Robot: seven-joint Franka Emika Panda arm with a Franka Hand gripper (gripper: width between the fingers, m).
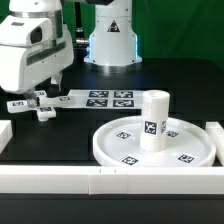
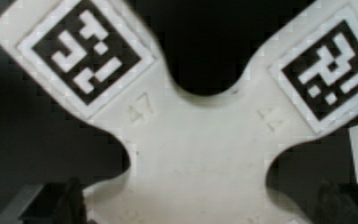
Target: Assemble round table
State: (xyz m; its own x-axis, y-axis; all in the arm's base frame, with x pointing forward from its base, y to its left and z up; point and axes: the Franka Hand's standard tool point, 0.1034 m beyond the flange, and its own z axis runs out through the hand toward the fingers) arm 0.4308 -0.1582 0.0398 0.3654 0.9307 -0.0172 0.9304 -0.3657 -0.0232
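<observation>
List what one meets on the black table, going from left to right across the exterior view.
cross-shaped piece → marker board → leg, standing upright on the disc

You are looking at a black worktop [image 1: 70, 135] set against a green backdrop [image 1: 185, 30]. The marker board [image 1: 108, 98] lies flat toward the rear, four tags face up. White border blocks [image 1: 50, 182] line the near edge; another block [image 1: 215, 135] stands at the exterior view's right, and one more [image 1: 4, 131] at its left.
</observation>
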